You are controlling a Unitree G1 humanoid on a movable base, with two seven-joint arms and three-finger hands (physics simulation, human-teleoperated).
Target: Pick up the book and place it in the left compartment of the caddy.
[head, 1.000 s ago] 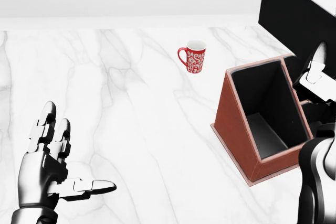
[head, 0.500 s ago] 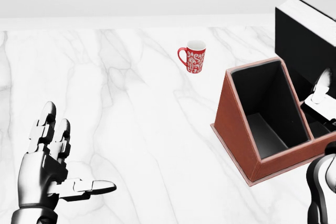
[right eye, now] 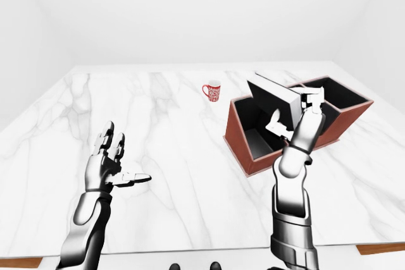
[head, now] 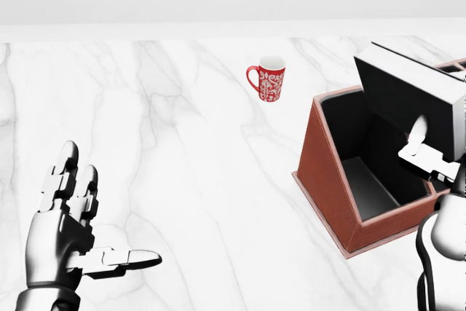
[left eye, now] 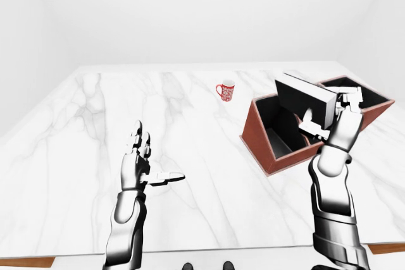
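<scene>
The right hand (left eye: 334,115) has its fingers closed round the book (head: 408,96), one finger across the dark cover and the others behind, and holds it above the left compartment (head: 360,158) of the caddy (head: 324,172). The book sits tilted, its lower edge just over the opening, not yet inside as far as I can judge.

To do this well, I'd say the book wants squaring up with the compartment walls before it goes down, its lower corner led in along the divider so it doesn't catch the rim or slip into the right compartment (left eye: 357,93). Lower it slowly and let go only once it rests on the sloped floor.

The book is a thick hardback, black covers, a pale block of pages showing along its top edge. The caddy is reddish-brown outside, black within.

The left hand (head: 69,231) hovers over the marble table (head: 160,121) with its fingers spread, holding nothing. A red patterned mug (head: 268,78) stands well apart from the caddy.
</scene>
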